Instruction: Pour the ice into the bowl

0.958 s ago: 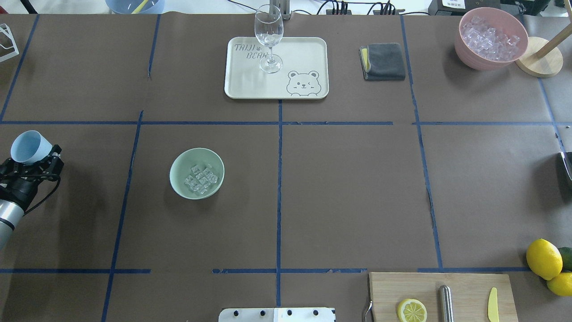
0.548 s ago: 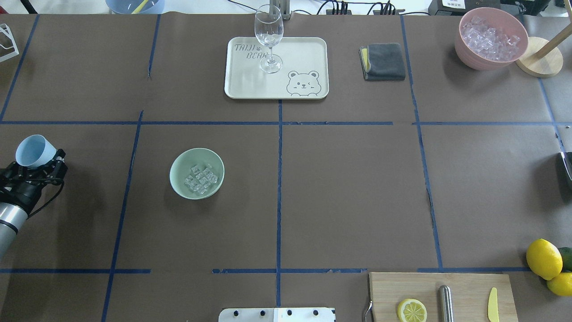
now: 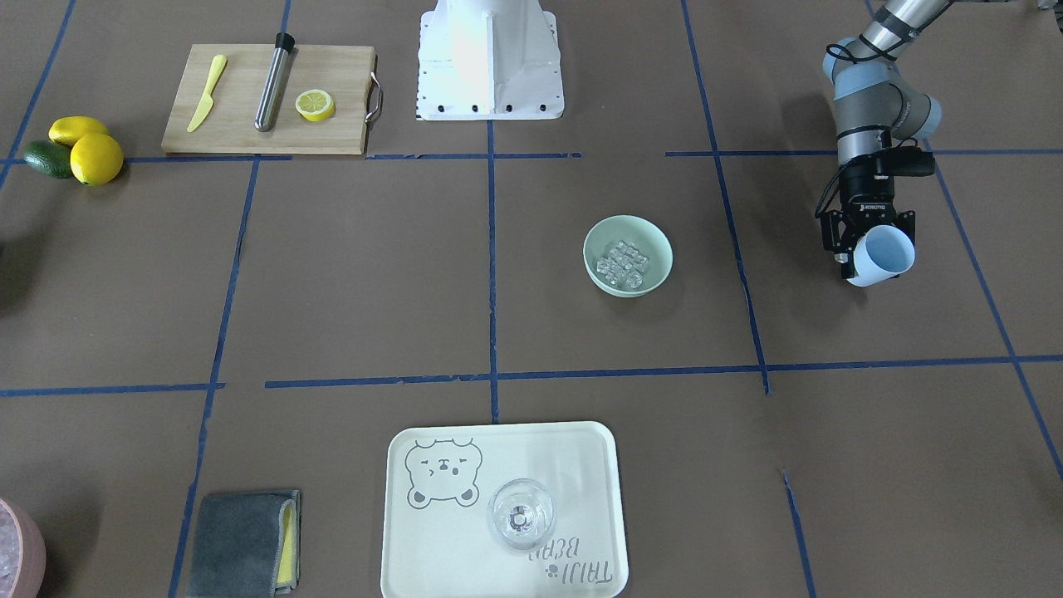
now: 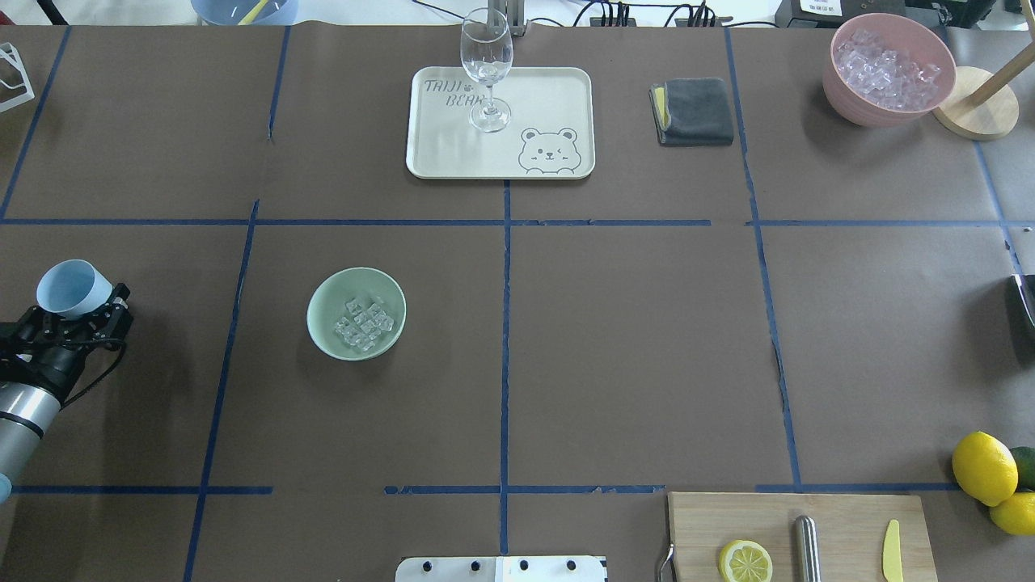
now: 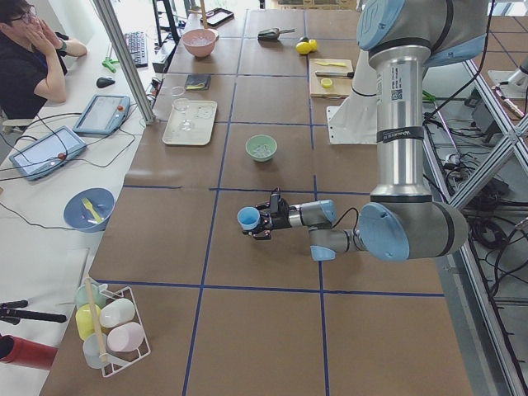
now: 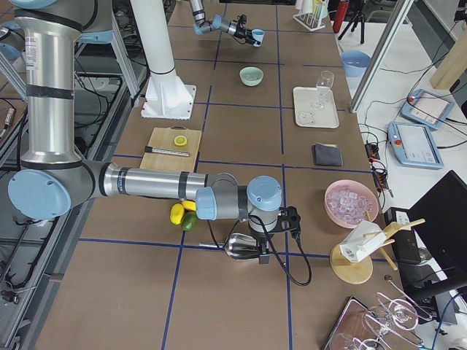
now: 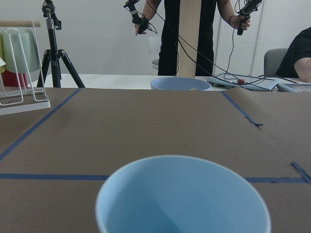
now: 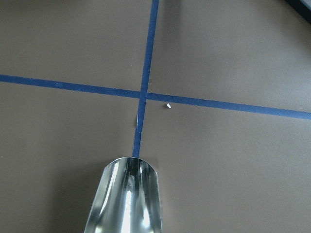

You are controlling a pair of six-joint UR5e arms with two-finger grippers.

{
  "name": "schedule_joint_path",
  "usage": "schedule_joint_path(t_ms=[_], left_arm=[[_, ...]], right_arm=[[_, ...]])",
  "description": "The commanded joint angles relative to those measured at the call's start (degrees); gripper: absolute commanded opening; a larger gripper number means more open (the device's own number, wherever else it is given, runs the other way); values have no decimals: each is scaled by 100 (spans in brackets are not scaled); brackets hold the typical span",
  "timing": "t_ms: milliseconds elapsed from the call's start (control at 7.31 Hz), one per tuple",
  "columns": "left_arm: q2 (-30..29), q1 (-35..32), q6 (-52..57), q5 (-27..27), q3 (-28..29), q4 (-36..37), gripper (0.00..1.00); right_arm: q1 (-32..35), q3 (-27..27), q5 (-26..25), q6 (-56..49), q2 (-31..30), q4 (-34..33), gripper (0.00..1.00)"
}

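The mint-green bowl [image 4: 324, 303] stands left of the table's middle and holds several clear ice cubes [image 4: 365, 323]; it also shows in the front view [image 3: 650, 239]. My left gripper [image 4: 81, 315] is opening around a light blue cup [image 4: 71, 288], upright at the table's far left, well apart from the bowl. The cup looks empty in the left wrist view [image 7: 182, 199]. My right gripper [image 6: 264, 240] is held up at the table's far right, open above a metal scoop [image 8: 126, 199].
A cream tray [image 4: 542, 97] with a wine glass [image 4: 486, 69] is at the back centre, with a grey cloth [image 4: 694, 111] and a pink container of ice [image 4: 888, 69] to its right. A cutting board [image 4: 841, 517] and lemons [image 4: 984, 467] are front right.
My left gripper has moved with the cup a little toward the robot and toward the bowl. Bowl and ice have not moved.
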Motion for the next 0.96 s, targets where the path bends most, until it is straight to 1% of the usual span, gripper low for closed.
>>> schedule_joint_path(t_ms=[0, 137, 411, 548, 821], left_arm=[[-5, 62, -12, 87, 47, -2, 100], [3, 62, -12, 87, 39, -2, 100], [12, 45, 41, 471, -23, -80, 100], [47, 36, 50, 726, -180, -142, 100], [100, 19, 67, 755, -592, -213, 100]], right_arm=[[0, -2, 0, 0, 9, 0, 100], [0, -2, 0, 0, 18, 0, 100], [0, -2, 0, 0, 26, 0, 100], [0, -2, -9, 0, 26, 0, 100], [26, -2, -9, 0, 26, 0, 100]])
